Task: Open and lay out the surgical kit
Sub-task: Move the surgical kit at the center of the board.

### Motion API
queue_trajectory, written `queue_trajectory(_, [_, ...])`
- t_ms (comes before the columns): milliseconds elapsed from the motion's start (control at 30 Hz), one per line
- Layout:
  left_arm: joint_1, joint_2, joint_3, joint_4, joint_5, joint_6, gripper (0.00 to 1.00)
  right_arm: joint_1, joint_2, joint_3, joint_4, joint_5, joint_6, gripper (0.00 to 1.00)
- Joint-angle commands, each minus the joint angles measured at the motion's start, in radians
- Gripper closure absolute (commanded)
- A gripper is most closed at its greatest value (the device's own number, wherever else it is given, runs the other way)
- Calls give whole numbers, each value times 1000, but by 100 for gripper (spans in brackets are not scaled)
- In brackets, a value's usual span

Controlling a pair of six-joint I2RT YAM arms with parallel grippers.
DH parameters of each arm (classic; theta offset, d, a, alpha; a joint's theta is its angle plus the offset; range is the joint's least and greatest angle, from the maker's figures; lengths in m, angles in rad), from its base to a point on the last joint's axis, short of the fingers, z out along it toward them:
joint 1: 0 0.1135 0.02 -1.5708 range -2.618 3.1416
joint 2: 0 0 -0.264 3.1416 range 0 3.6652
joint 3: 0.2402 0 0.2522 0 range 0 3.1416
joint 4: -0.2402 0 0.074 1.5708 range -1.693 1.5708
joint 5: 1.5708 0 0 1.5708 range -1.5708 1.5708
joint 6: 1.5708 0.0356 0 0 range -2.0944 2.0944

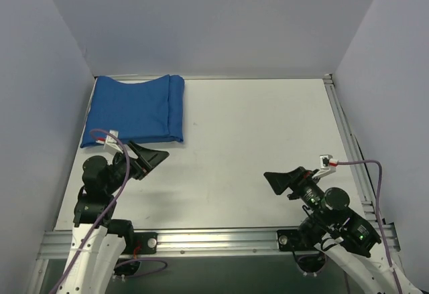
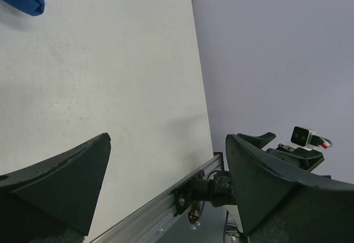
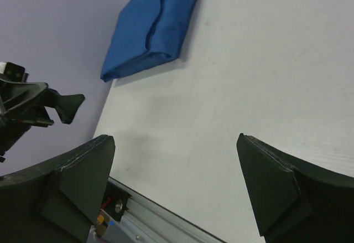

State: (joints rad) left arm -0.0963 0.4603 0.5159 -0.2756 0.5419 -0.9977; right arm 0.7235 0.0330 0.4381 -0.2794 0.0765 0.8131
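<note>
- The kit (image 1: 134,110) lies as a closed, folded blue bundle in the upper left of the top view. It sits in the far left corner of the tabletop (image 1: 255,133), close to the wall (image 1: 60,73). No tray or instrument shows, so whatever it holds is hidden under the cloth.
- A flap (image 1: 175,106) runs down the bundle's right side. In the right wrist view the same layers show as a seam in the cloth at the top middle of the frame.
- The left tool (image 1: 154,156) hovers just below the bundle's lower right corner, jaws spread wide and holding nothing. Its wrist view catches only a blue corner at the upper left.
- The right tool (image 1: 276,181) sits at the lower right of the top view, well apart from the kit. Its jaws are equally wide and empty, and it points left.
- By the look of it the task is at its very start, with nothing unwrapped.
- To open well, the left tool, being nearest, should probably pinch only the top layer of the flap near its lower corner. Coming in low to the tabletop would let one finger slide under that layer alone.
- The flap is best drawn toward the bare middle of the frame, where there is room. The wall leaves little space on the other side.
- The right tool would need to cross over to steady the bundle or take the opposite fold.
- Taking all the layers at once would likely drag the whole bundle. A slow pull should keep the hidden contents from shifting.
</note>
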Motion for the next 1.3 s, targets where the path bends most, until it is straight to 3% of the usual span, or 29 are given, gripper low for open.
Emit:
queue_trajectory(0, [3,12,12,92,20,-41,6,7,44,-29,-67,35,60,0])
queue_trajectory(267, [3,14,39,53,3,-30,6,7,238,-45,98,13,12,0])
queue_trajectory(333, [3,15,44,36,3,-24,6,7,296,-56,207,-7,0,0])
queue_trajectory(433, [3,26,87,-35,-23,34,6,5,509,-87,551,-102,-17,0])
queue_trajectory(500, [0,50,152,-98,-78,92,6,10,767,-15,740,-155,-57,0])
queue_trajectory(567, [0,75,203,-181,-111,125,6,16,1009,72,819,-175,-93,0])
queue_trajectory(700, [-3,138,314,-287,-181,175,6,33,1290,294,996,-211,-141,0])
queue_trajectory(733, [-6,147,326,-310,-192,185,5,37,1402,348,988,-216,-167,0])
queue_trajectory(1067, [-11,189,351,-338,-235,251,4,60,1944,900,941,-244,-227,0])
queue_trajectory(1267, [-14,233,378,-361,-275,294,3,77,2140,1172,761,-184,-273,0])
